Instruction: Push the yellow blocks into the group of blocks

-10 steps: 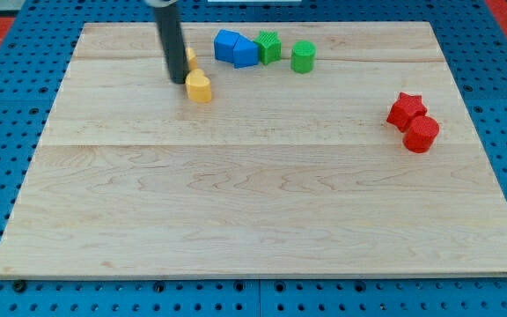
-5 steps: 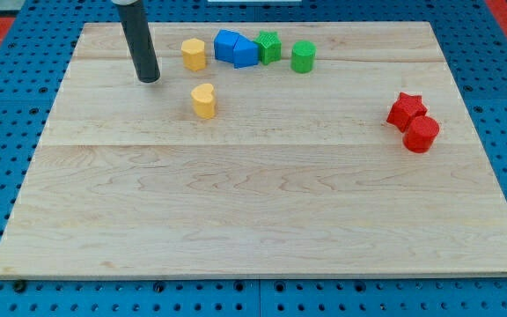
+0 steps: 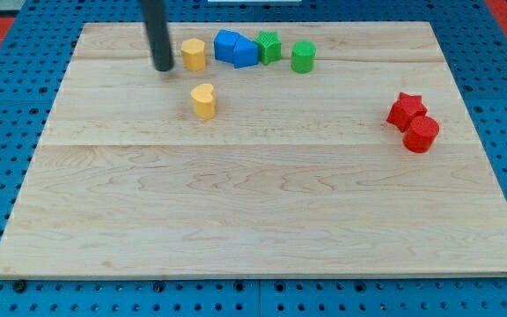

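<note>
A yellow hexagonal block (image 3: 194,54) stands near the view's top, a small gap left of two touching blue blocks (image 3: 235,47). A green star-like block (image 3: 269,46) touches the blue ones, and a green cylinder (image 3: 303,56) stands just right of it. A yellow heart-shaped block (image 3: 203,99) stands alone below the hexagonal one. My tip (image 3: 163,66) rests on the board just left of the yellow hexagonal block, close to it but apart.
A red star block (image 3: 407,109) and a red cylinder (image 3: 422,134) touch each other at the view's right. The wooden board (image 3: 262,211) lies on a blue pegboard.
My tip moved left away from the yellow blocks, then back right and up beside the hexagonal one. The yellow heart block shifted slightly down and right early on.
</note>
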Action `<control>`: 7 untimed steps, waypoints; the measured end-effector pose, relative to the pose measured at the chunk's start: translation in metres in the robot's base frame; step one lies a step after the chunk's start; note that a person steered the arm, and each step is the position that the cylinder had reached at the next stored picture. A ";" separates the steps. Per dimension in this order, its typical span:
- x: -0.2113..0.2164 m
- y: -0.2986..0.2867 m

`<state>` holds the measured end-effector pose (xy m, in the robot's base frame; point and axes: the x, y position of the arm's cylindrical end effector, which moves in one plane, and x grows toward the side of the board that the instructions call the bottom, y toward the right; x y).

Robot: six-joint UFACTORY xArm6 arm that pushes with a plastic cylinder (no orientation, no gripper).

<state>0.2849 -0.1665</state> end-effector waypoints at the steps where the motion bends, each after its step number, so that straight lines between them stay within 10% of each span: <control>1: -0.030 0.036; 4: 0.104 0.060; 7: 0.034 0.153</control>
